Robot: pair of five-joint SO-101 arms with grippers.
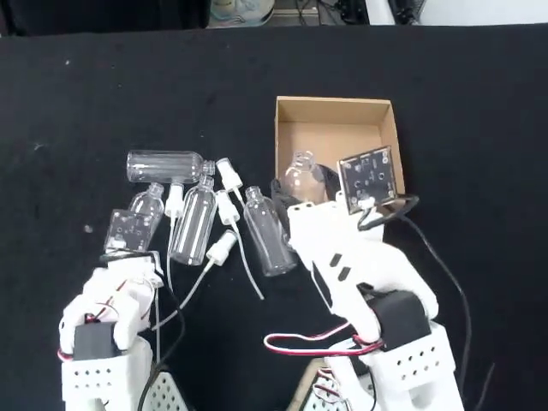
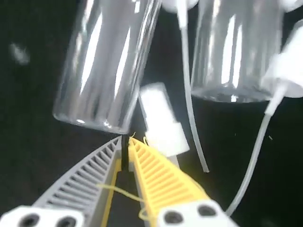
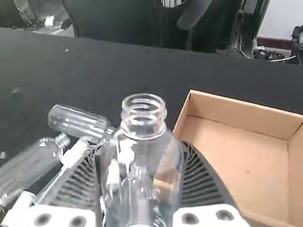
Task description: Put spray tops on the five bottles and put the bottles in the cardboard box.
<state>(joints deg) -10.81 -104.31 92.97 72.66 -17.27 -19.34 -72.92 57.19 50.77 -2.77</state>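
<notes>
My right gripper [image 3: 142, 161] is shut on a clear bottle [image 3: 143, 127], held upright with its open neck bare. From above, this bottle [image 1: 300, 174] hangs at the left wall of the cardboard box [image 1: 377, 128]. Several more clear bottles lie left of it without tops, among them one [image 1: 167, 165] lying crosswise and one [image 1: 193, 221] in the middle. Loose white spray tops [image 1: 221, 248] with thin tubes lie between them. My left gripper [image 2: 125, 141] is shut just short of a bottle's base [image 2: 94, 118]. A white spray top [image 2: 161, 125] lies against its yellow finger [image 2: 156, 175].
The box's brown floor [image 3: 236, 151] lies open beside the held bottle. A lying bottle [image 3: 78, 122] and another [image 3: 28, 161] are on the black cloth beyond my right gripper. Red and white cables [image 1: 300, 347] loop near the right arm's base.
</notes>
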